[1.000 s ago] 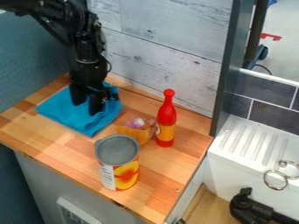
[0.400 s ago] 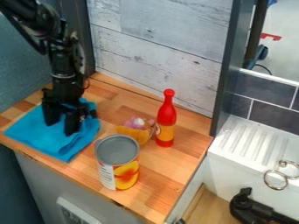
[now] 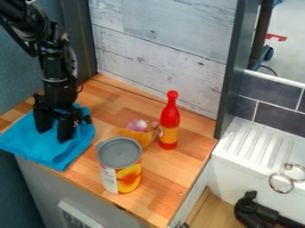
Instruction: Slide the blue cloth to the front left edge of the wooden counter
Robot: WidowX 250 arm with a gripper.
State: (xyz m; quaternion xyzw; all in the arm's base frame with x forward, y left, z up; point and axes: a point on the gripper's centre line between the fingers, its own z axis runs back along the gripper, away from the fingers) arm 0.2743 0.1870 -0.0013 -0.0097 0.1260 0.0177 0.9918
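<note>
Cloth (image 3: 44,149), blue and layered, lies at the left end of the table (image 3: 161,185), reaching its front edge. We see the black gripper (image 3: 52,136) over it, pointing down, fingers apart, their tips at the cloth. In our judgement, light, even pressure suits such soft layers: pressing hard could bunch them, and the edge leaves little room for sliding toward the front.

To the right we see a can (image 3: 121,164), upright, its grey top covering whatever is inside; its label shows orange fruit. Behind it, an orange bowl-like thing (image 3: 142,137) holds purple and pale bits (image 3: 140,125) we cannot identify. Just beside that stands a red bottle (image 3: 169,120), its contents hidden.
</note>
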